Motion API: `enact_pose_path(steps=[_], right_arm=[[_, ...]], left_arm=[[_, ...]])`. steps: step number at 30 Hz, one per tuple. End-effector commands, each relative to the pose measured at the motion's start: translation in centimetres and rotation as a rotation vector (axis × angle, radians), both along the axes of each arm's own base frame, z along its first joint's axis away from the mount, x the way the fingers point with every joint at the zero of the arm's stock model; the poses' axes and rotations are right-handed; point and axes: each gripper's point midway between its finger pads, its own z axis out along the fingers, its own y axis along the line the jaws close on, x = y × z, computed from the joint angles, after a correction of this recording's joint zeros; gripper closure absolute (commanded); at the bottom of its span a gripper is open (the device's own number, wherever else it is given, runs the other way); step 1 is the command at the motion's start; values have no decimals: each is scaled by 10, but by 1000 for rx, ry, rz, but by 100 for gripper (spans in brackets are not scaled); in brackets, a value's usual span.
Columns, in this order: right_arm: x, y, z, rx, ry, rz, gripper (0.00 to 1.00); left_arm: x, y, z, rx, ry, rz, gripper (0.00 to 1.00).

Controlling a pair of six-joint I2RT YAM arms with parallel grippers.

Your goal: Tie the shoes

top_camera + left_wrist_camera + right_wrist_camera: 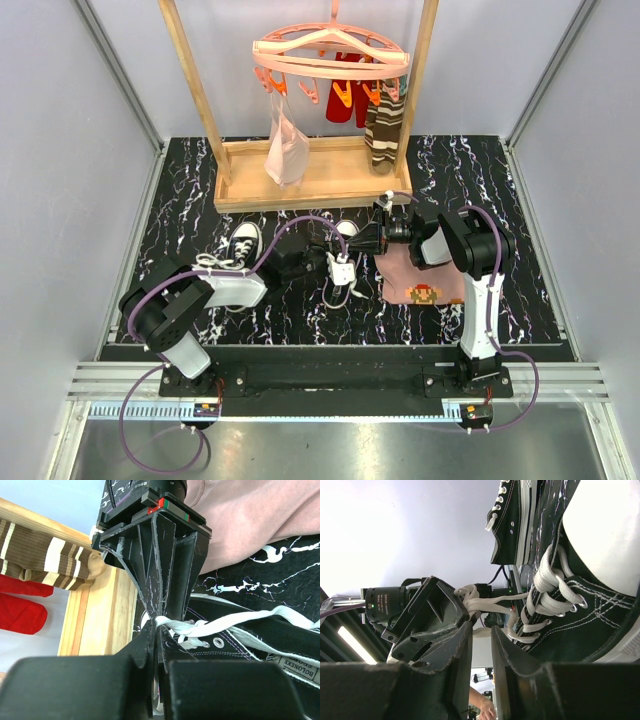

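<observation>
Knot not done: left fingers pinch lace of centre shoe; right fingers, I cannot tell; other shoe, left of centre, looks untied.

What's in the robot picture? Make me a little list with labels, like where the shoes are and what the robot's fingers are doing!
Lone shoe: black sneaker, standing by itself on the left.
Middle shoe: black sneaker between the two arms.
Left fingers: shut on the white lace.
Right fingers: shut on the same lace, tip to tip with the left ones.
Bow: none to see yet.
Nearby: pink cloth on the table; striped sock hanging over the wooden rack.
</observation>
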Motion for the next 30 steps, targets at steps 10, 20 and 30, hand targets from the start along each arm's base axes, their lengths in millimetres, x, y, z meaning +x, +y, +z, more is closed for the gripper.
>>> enact_pose_path(steps=[10, 20, 30], right_arm=[[0, -12, 44, 73, -291, -38, 71], [0, -8, 47, 78, -311, -27, 67], [-8, 5, 43, 82, -318, 12, 68]], left_arm=[[9, -1, 28, -71, -55, 22, 100], [12, -3, 29, -80, -44, 28, 100], [15, -4, 31, -90, -34, 35, 100]])
